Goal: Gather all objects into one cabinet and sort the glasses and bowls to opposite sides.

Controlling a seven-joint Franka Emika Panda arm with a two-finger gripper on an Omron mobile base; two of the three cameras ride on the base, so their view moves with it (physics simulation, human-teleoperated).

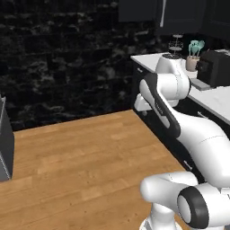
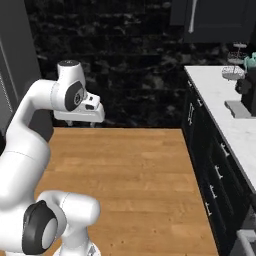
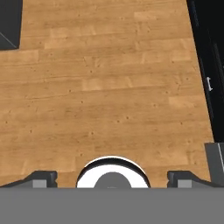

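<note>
A wood floor (image 3: 109, 87) lies below the gripper (image 3: 111, 177). Its jaws are spread wide, holding nothing. The counter (image 2: 225, 107) stands off to its side.

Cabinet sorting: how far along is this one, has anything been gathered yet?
Nothing looks done. The wall cabinet has its door shut, silver handle in place. In hand: nothing; the gripper is open and empty, pointing down at bare wooden floor, away from the counter. No cups or bowl can be made out here, so opening the cabinet, gathering and sorting all remain.
</note>
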